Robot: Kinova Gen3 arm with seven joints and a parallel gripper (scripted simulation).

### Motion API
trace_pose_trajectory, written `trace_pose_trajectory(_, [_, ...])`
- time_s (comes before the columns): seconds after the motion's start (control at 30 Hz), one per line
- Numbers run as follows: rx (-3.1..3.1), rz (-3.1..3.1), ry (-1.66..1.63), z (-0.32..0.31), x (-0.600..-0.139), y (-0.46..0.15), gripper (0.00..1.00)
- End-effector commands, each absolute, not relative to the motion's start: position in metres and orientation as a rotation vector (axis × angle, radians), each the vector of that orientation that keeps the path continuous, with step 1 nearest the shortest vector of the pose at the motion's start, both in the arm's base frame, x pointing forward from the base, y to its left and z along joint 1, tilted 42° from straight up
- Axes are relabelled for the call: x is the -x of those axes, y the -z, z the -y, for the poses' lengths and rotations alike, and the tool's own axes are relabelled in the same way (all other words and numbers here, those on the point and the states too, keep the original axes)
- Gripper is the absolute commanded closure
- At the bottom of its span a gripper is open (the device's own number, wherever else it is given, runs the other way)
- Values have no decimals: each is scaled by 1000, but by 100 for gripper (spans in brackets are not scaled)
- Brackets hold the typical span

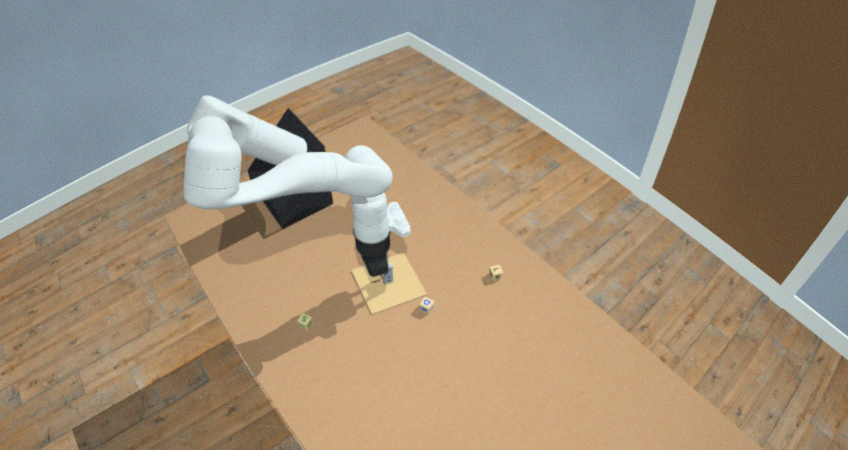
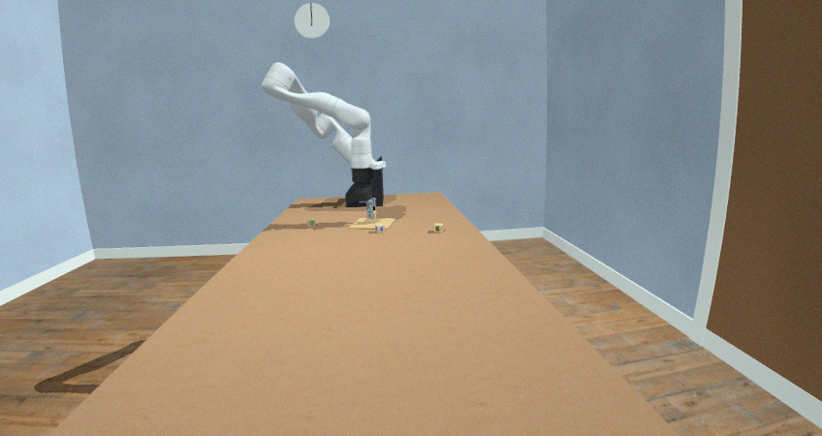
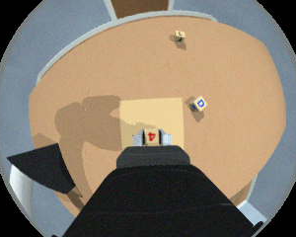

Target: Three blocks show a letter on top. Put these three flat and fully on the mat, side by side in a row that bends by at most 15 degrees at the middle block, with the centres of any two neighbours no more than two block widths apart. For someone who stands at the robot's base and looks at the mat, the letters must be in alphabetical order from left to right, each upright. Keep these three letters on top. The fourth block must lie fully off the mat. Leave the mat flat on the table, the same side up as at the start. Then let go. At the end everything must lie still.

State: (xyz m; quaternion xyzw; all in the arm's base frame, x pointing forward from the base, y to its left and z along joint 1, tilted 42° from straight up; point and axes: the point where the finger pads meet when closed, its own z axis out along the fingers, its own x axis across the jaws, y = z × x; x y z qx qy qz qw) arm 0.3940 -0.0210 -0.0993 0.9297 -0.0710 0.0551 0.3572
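Nearest the wrist camera, the gripper [image 3: 151, 137] is clamped on a red-lettered block [image 3: 151, 136] above the mat [image 3: 144, 114]. Beyond, just off the mat, a blue-lettered block [image 3: 201, 102] rests on the surface [image 3: 241, 93]; farther, another block [image 3: 180, 35].

A long table [image 2: 357, 339] runs away toward a blue wall with a round clock [image 2: 311, 19]. At its far end the white arm [image 2: 323, 114] bends down, and the gripper [image 2: 370, 215] hangs over a pale mat [image 2: 387, 222]. Whether the fingers hold something is too small to see here. One block [image 2: 379, 228] lies just at the mat's near edge. Another block [image 2: 311, 222] lies to the left, and a third [image 2: 438, 227] well apart to the right.
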Motion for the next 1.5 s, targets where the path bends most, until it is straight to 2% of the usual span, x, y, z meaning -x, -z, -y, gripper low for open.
trace_pose_trajectory(0.0, [-2396, 170, -157, 13, -398, 87, 51])
trace_pose_trajectory(0.27, [-2395, 173, -159, -25, -395, 45, 51])
trace_pose_trajectory(0.8, [-2407, 169, -155, -34, -393, 39, 51])
trace_pose_trajectory(1.13, [-2412, 67, -109, -5, -400, 15, 51])
trace_pose_trajectory(1.47, [-2401, -145, -33, 53, -407, -34, 51])
